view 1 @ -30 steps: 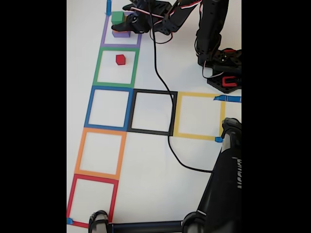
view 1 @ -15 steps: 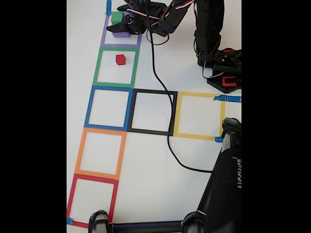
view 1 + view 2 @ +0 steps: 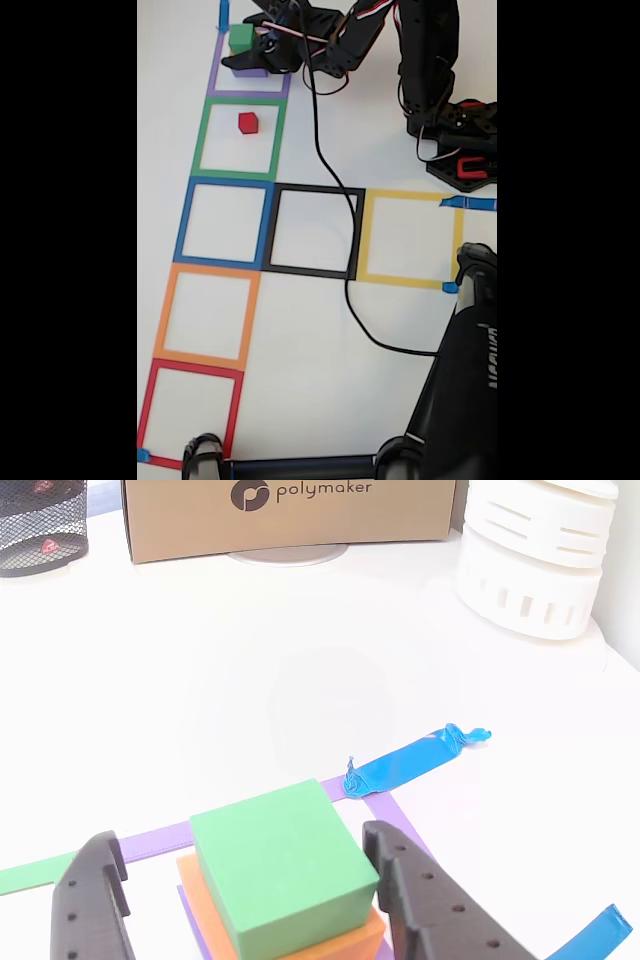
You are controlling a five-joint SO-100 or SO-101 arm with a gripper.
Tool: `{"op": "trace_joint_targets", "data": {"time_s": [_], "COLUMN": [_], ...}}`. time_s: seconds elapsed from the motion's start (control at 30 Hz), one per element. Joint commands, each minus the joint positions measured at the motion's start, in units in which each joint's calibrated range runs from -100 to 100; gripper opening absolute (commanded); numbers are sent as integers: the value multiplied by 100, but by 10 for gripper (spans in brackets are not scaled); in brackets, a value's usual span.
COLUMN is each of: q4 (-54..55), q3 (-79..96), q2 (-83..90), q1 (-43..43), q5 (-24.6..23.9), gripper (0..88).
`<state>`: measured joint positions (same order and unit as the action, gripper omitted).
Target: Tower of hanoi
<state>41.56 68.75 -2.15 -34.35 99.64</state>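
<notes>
In the other view the gripper (image 3: pixel 250 900) stands spread wide, its black fingers (image 3: pixel 425 905) flanking the green block (image 3: pixel 280 865) without touching it. That block sits on the orange block (image 3: pixel 335 942), with purple showing beneath. In the fixed view the stack lies in the purple tape square (image 3: pixel 215 80), and the red block (image 3: pixel 248 122) rests alone in the green tape square (image 3: pixel 203 140).

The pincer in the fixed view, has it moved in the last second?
Yes. The pincer has slid left along the purple tape square, closing in around the green block, which has stayed put on its stack.
</notes>
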Motion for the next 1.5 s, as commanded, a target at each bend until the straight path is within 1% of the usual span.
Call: {"op": "trace_joint_targets", "data": {"time_s": [0.0,0.17,0.67,1.03,1.13,1.2,1.3,1.47], "q4": [144,152,176,176,168,176,87,-795], "q3": [-84,-29,34,198,243,253,307,271], "q2": [1,-15,17,163,227,300,526,1309], "q1": [-17,-7,60,117,156,194,261,376], "q5": [36,36,36,36,36,36,36,36], "gripper": [251,232,132,83,79,95,91,81]}}
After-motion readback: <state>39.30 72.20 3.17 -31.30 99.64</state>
